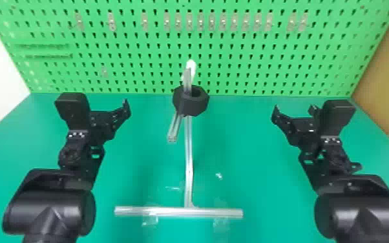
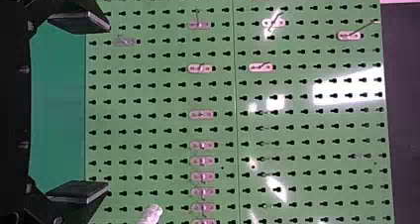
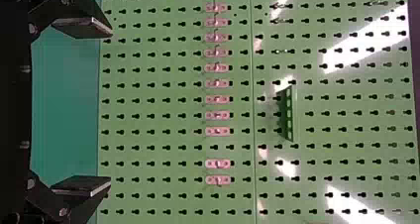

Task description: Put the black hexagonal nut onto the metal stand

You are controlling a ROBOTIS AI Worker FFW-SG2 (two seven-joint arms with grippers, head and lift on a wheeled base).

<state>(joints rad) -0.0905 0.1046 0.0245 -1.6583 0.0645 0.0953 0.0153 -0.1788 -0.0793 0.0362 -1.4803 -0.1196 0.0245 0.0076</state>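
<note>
My left gripper (image 1: 109, 109) stands open left of the metal stand (image 1: 189, 161), well apart from it. On the other side, my right gripper (image 1: 294, 110) is open too, with nothing held. The black hexagonal nut (image 1: 196, 104) is up at the stand's upper part, off the table, touched by neither gripper. A slanting bar crosses its left side; whether that bar runs through the hole, I cannot tell. Widely parted fingers mark the left gripper (image 2: 109, 107) in its wrist view and the right gripper (image 3: 112, 106) in its own.
A green pegboard (image 1: 132, 64) with small clear hooks rises behind the green table (image 1: 252, 145). The stand's crossbar (image 1: 210, 213) lies at the near side, with clear tape by it. A tan surface (image 1: 387, 80) borders the right side.
</note>
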